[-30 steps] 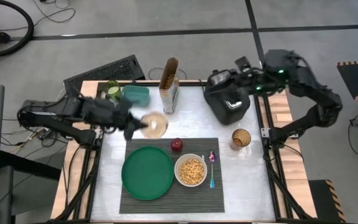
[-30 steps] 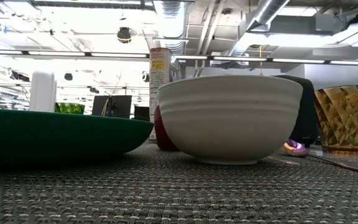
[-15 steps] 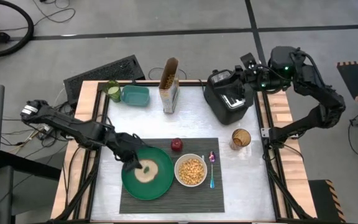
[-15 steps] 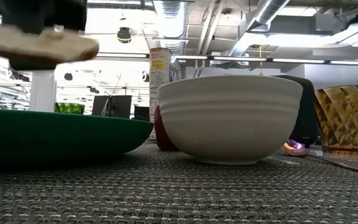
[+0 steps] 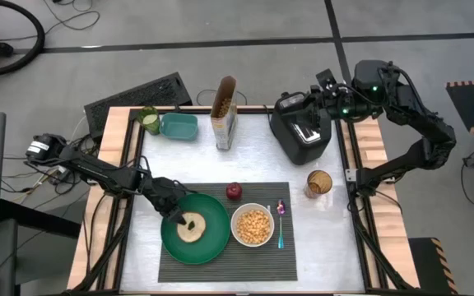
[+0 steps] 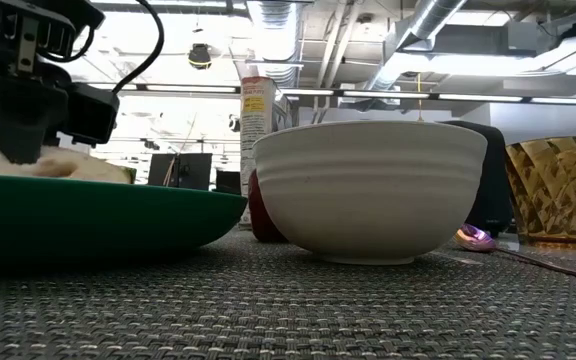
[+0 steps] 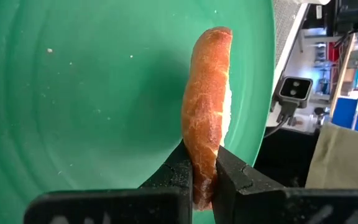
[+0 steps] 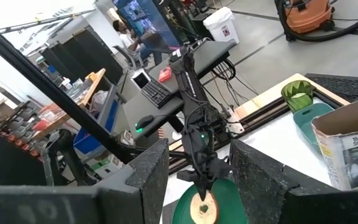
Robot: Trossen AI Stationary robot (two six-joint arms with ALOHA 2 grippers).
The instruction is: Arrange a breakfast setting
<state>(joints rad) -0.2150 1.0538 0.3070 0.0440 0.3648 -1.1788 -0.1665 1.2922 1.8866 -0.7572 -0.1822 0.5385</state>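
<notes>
The round pale bagel (image 5: 192,231) lies level low over the large green plate (image 5: 208,251), which rests on the dark grey ribbed placemat (image 5: 220,270). My left gripper (image 5: 184,220) is shut on the bagel at its far-left side. It also shows in the low view (image 6: 18,120) above the bagel (image 6: 68,165). The white bowl (image 5: 253,226) holds cereal, with the spoon (image 5: 281,224) to its right and the red apple (image 5: 234,191) behind it. My right gripper (image 5: 325,85) is open and empty above the black toaster (image 5: 303,131). My left gripper pinches the bagel's rim (image 7: 202,180) between its two fingers (image 7: 178,177), one on each flat face. The fingers slant down from the table's far left. The bagel lies level; the plate's rim hides whether its underside touches the plate.
A cereal box (image 5: 225,111), a teal container (image 5: 178,125) and a green cup (image 5: 149,120) stand along the far edge. An amber glass (image 5: 319,182) stands right of the placemat. The table's left and near-right parts show bare white surface.
My left gripper has carried the bagel from behind the placemat toward the near edge, over the green plate, and down until the bagel sits low in the plate. It has stayed shut on the bagel.
</notes>
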